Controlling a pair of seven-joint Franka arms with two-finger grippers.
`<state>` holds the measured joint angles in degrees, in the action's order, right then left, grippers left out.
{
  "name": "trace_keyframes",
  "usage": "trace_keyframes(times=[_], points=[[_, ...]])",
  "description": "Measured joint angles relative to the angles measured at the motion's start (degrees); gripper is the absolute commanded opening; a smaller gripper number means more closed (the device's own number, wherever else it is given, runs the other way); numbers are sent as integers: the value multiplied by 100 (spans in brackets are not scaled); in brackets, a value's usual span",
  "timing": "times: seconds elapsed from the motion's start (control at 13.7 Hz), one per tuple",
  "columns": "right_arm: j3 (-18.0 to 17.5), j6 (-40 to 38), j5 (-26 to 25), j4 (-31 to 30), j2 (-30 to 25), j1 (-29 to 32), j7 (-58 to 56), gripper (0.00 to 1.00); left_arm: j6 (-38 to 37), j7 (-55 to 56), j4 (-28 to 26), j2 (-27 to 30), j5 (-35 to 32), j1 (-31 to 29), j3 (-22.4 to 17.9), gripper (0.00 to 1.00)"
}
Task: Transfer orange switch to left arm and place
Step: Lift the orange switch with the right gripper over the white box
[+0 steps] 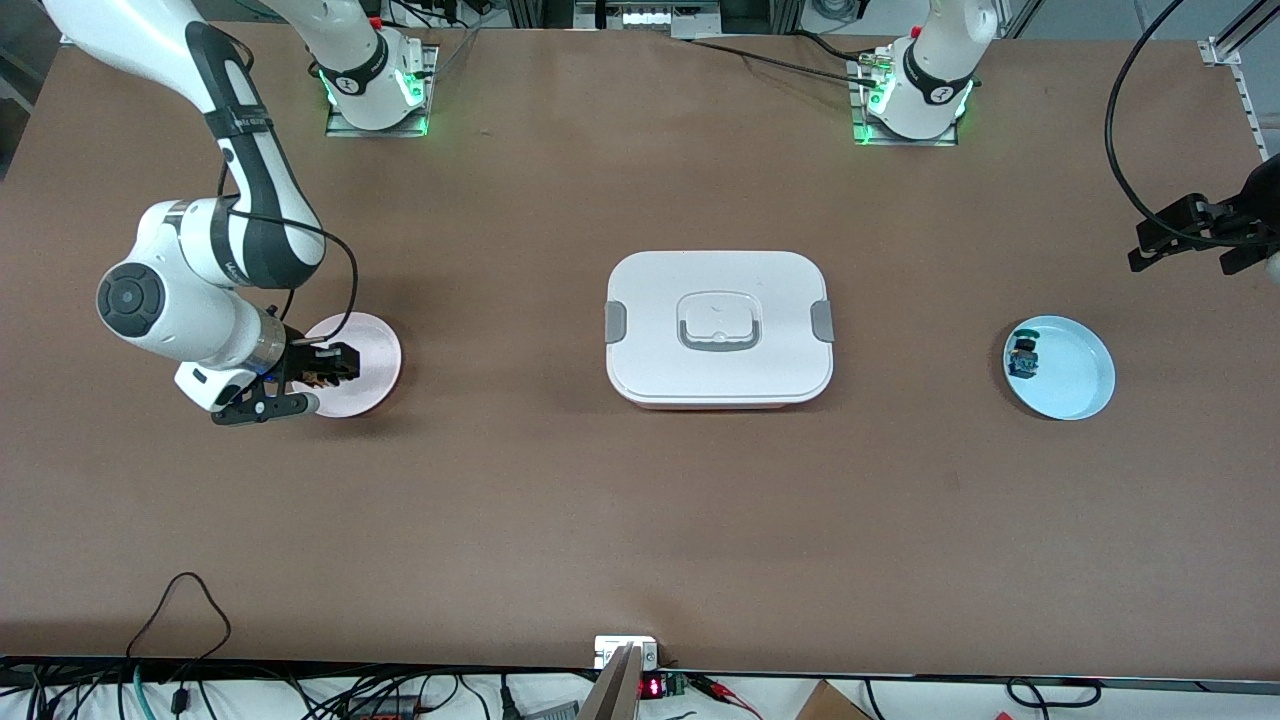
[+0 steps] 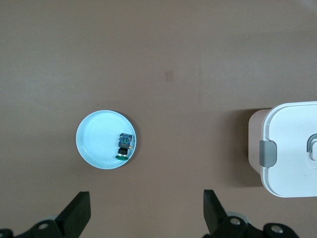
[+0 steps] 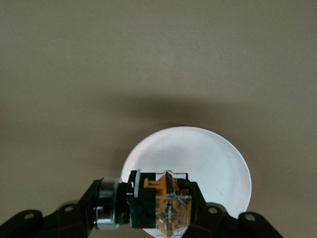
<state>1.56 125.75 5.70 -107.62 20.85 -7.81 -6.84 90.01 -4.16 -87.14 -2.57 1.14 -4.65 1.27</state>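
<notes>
Gripping orange switch (image 3: 158, 206), right gripper (image 1: 325, 365) clamped on it, up over pink plate (image 1: 375, 345) at right arm's end. Left gripper (image 2: 146, 215) spread wide, waiting above table near blue plate (image 1: 1075, 370) holding blue switch (image 1: 1023, 355). Box (image 1: 718, 328) mid-table, between plates.
</notes>
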Motion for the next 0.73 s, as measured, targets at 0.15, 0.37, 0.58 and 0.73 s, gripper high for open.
trace_keyframes(times=[0.15, 0.37, 0.58, 0.73], points=[[-208, -159, 4, 324, -58, -6, 0, 0, 0, 0, 0, 0, 0, 0, 0, 100], [-572, -247, 10, 782, -117, -15, 0, 0, 0, 0, 0, 0, 0, 0, 0, 100], [-986, -282, 398, 1039, -201, -36, 0, 0, 0, 0, 1, 0, 0, 0, 0, 100], [-1091, -285, 887, 1061, -278, -68, -219, 0, 0, 0, 1, 0, 0, 0, 0, 100]])
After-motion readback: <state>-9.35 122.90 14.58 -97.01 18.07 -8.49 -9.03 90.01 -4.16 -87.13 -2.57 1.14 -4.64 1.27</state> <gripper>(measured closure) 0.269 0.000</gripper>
